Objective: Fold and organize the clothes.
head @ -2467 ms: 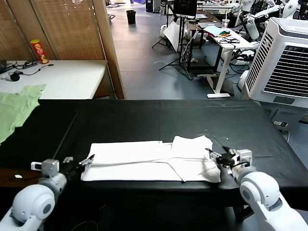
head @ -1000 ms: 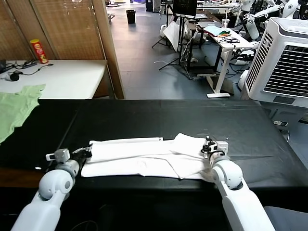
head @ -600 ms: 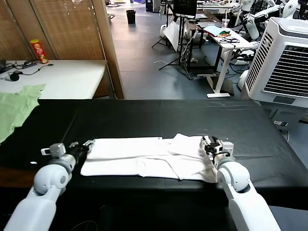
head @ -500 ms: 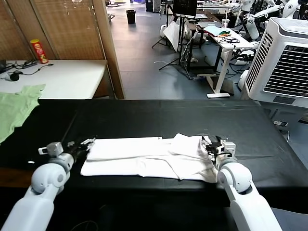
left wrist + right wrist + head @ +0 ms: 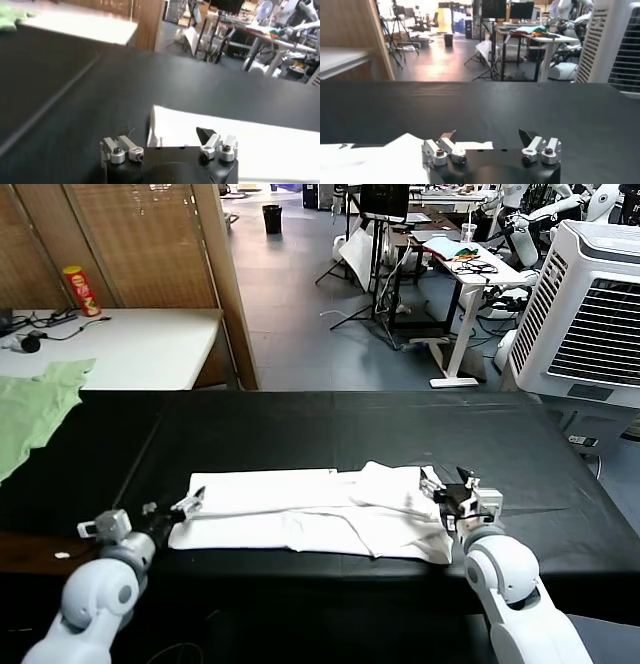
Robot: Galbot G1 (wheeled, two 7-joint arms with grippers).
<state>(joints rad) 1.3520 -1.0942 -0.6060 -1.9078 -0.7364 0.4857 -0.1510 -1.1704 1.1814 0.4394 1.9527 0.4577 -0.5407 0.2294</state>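
Nearest to us, along the front edge of the black counter [image 5: 330,419], both arms reach forward low over the cloth surface. Our left tool [image 5: 190,504] sits at the left end of the white T-shirt [image 5: 300,509], its fingers spread and holding nothing; in the left wrist view the left tool [image 5: 169,145] shows both fingertips apart with the shirt's [image 5: 240,150] end edge lying just ahead of them. Our right tool [image 5: 447,489] is at the shirt's right end, also spread and empty; in the right wrist view the right tool [image 5: 490,140] has the white fabric [image 5: 375,155] beside one fingertip and bare black counter [image 5: 520,107] beyond.

We judge the task partly done. The shirt lies near the front edge as a long, narrow band running left to right, apparently folded lengthwise, with a bunched, raised fold toward its right end. Both tools have nothing in them, so this lengthwise fold looks laid down. What we think is left: smoothing the rumpled right part, then folding the band across its length into a compact stack and setting it neatly.

Both forearms are stretched out nearly flat, wrists level, tools pointing toward the far edge of the counter.

Farther off, at the far left corner, a pale green garment [image 5: 30,409] hangs over the counter's edge, untouched. Beyond it stands a white table [image 5: 130,344] with a red can [image 5: 82,291].
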